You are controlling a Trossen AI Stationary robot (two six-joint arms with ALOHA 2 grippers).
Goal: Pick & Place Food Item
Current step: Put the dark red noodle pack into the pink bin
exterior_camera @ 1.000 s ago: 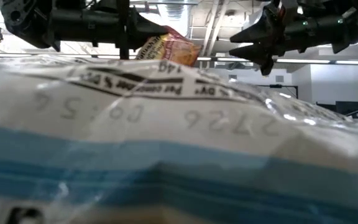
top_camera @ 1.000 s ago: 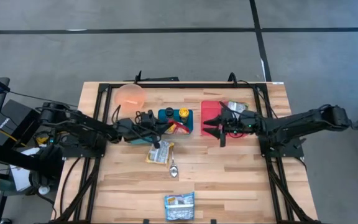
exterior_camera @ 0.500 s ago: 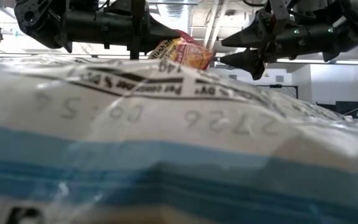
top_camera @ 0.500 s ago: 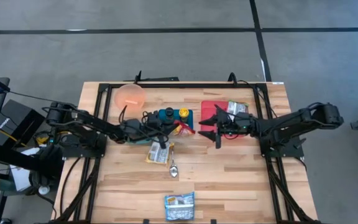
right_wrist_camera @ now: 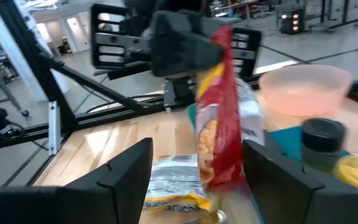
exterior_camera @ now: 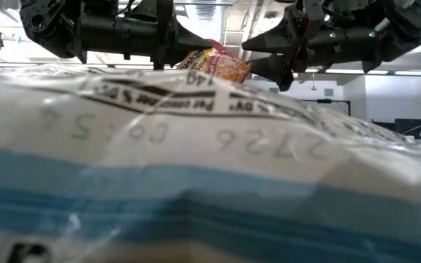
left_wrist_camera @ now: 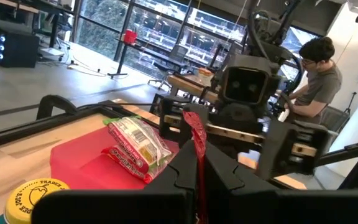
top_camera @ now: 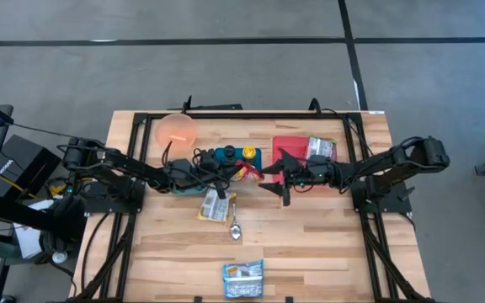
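Note:
My left gripper (top_camera: 228, 171) is shut on a red-and-yellow snack packet (top_camera: 246, 172), held in the air over the right end of a teal container (top_camera: 236, 157) that holds jars. The packet also shows in the low view (exterior_camera: 219, 63) and the right wrist view (right_wrist_camera: 219, 134). My right gripper (top_camera: 266, 177) is open and faces the packet from the table's right, its fingertips just short of it. In the right wrist view its fingers (right_wrist_camera: 126, 171) frame the packet without touching it. A red tray (top_camera: 291, 145) holds another packet (top_camera: 319, 147). My left gripper pinches the packet's thin edge (left_wrist_camera: 194, 138) between its two shut fingers. The fingers come about level from the table's left. The packet stands on edge, lifted clear, and sticks out past the fingertips and droops below them (right_wrist_camera: 222, 149).
A pink bowl (top_camera: 176, 129) stands at the far left of the teal container. A yellow-and-white packet (top_camera: 215, 207) and a spoon (top_camera: 235, 227) lie on the table near of my left gripper. A blue-and-white packet (top_camera: 243, 279) lies at the near edge and fills the low view (exterior_camera: 196, 183). A person sits beyond the table (left_wrist_camera: 319, 74).
My left gripper has carried the packet toward the table's right edge, over the teal container. My right gripper, staying open, has moved toward the table's left edge, off the red tray and up to the packet.

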